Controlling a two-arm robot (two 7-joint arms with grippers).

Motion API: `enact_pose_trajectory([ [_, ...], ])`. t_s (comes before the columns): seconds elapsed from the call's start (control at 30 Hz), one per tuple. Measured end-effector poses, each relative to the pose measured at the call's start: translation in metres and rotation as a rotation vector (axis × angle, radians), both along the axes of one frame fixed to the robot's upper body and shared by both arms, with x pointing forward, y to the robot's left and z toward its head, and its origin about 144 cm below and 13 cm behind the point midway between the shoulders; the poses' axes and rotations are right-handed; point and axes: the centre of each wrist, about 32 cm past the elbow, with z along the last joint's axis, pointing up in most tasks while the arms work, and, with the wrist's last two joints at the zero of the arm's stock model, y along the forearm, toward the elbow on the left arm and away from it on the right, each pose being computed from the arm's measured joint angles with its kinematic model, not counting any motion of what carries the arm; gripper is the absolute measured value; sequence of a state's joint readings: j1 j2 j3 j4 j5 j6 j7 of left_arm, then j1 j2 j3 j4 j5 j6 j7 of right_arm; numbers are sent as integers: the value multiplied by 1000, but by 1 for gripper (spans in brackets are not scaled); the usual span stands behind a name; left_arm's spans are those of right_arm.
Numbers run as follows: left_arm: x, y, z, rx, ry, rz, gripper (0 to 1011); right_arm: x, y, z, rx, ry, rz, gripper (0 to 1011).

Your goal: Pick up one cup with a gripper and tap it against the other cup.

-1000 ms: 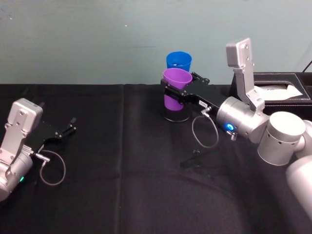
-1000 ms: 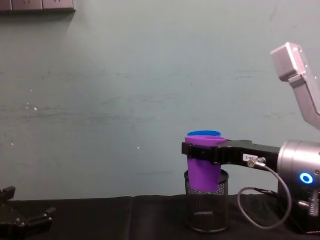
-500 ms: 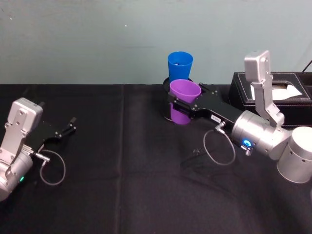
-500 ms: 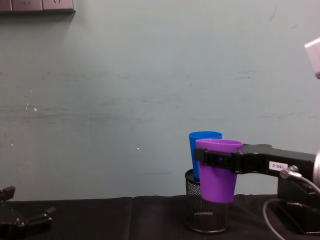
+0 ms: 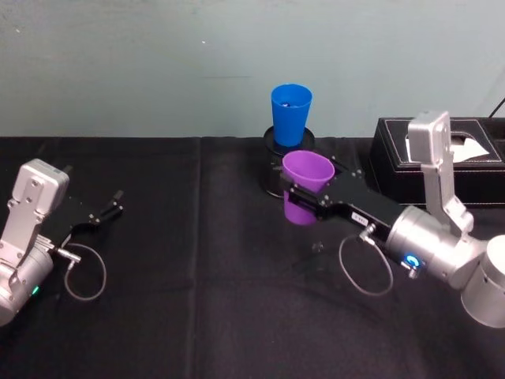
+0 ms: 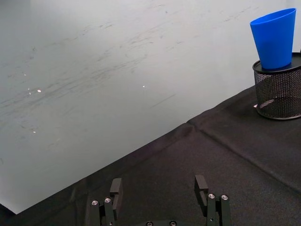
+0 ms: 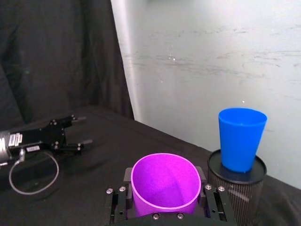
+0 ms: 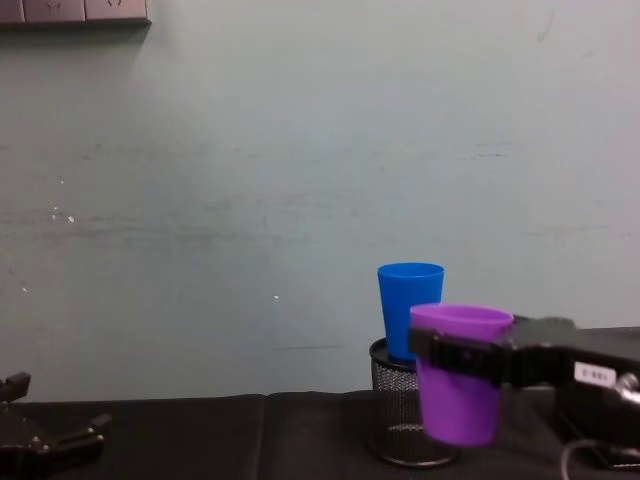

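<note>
Your left gripper (image 5: 109, 208) is held just above the black tablecloth (image 5: 197, 300) at the near left, fingers apart and holding nothing. Farther in, your right gripper (image 5: 298, 196) is clamped around the purple cup (image 5: 306, 170), held upright. Beyond it, not touching, the blue cup (image 5: 290, 114) stands upright on top of a black mesh pen holder (image 6: 277, 94) near the wall.
</note>
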State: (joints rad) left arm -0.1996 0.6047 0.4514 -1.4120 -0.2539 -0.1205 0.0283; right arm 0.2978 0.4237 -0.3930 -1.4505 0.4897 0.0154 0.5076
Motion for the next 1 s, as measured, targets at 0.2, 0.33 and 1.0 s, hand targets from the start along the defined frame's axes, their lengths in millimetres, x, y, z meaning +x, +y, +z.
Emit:
enact_pose_trajectory([
  [0.2, 0, 0, 0, 0, 0, 0, 1000, -12, -2, -15, 0, -13, -9, 747],
  [0.33, 0, 0, 0, 0, 0, 0, 1000, -17, -3, -26, 1, -13, -18, 747],
  [1.0, 0, 0, 0, 0, 0, 0, 1000, -28, -1, -55, -2, -11, -64, 747],
])
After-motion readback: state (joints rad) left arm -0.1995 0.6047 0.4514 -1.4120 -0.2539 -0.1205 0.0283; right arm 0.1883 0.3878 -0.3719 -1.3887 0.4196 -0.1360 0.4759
